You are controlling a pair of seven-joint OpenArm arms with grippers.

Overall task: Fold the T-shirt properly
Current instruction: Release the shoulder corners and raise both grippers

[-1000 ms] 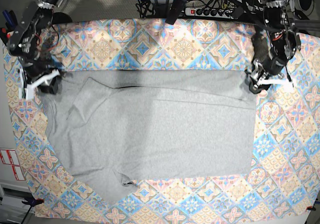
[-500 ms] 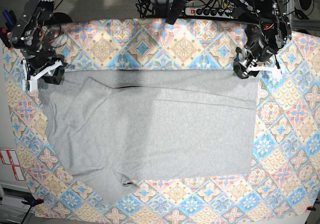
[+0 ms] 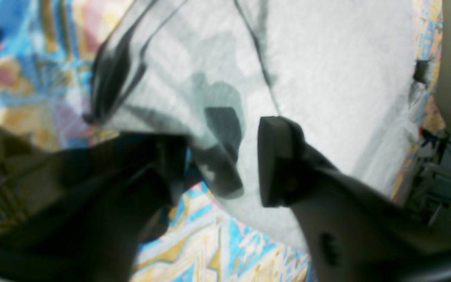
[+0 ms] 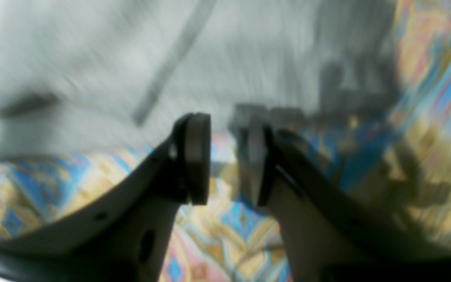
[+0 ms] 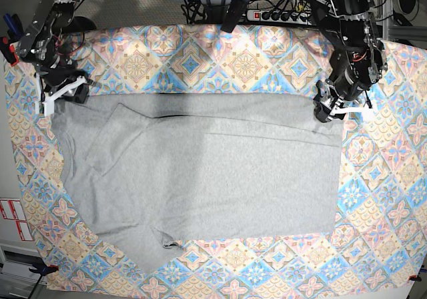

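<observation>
T-shirt [image 5: 200,172] flat on tablecloth [image 5: 267,59], L fingers [image 3: 276,160] straddling its corner.

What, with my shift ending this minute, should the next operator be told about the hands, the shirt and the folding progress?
Left hand: jaws slightly apart at the T-shirt's upper corner on the base view's right. Fabric is draped over one finger, with no firm grip visible.
Right hand: open and empty, at the opposite upper corner, over the tablecloth just off the shirt's edge.
Done: the shirt lies spread flat, with some layers overlapping near the upper edge.
Left: probably grip both upper corners, then fold the shirt into a compact shape.
</observation>
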